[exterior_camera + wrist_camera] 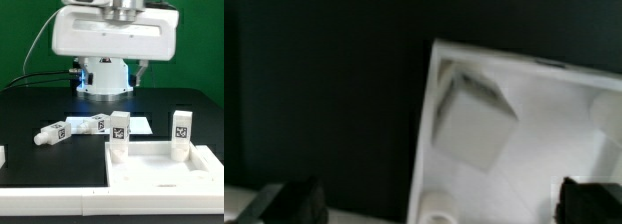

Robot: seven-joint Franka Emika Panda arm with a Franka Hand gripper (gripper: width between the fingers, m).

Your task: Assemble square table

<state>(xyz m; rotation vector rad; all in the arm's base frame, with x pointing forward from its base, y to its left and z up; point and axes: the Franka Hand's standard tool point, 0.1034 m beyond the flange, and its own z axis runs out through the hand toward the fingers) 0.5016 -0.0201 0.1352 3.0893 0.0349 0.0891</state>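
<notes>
Square panel (165, 175) flat — upright legs (119, 135) on it | lying legs (52, 134) seemingly crosswise | end effector (441, 198) wide, empty

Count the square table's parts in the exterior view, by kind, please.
Upright legs: 2
Lying legs: 2
Square panel: 1
Total: 5
</notes>
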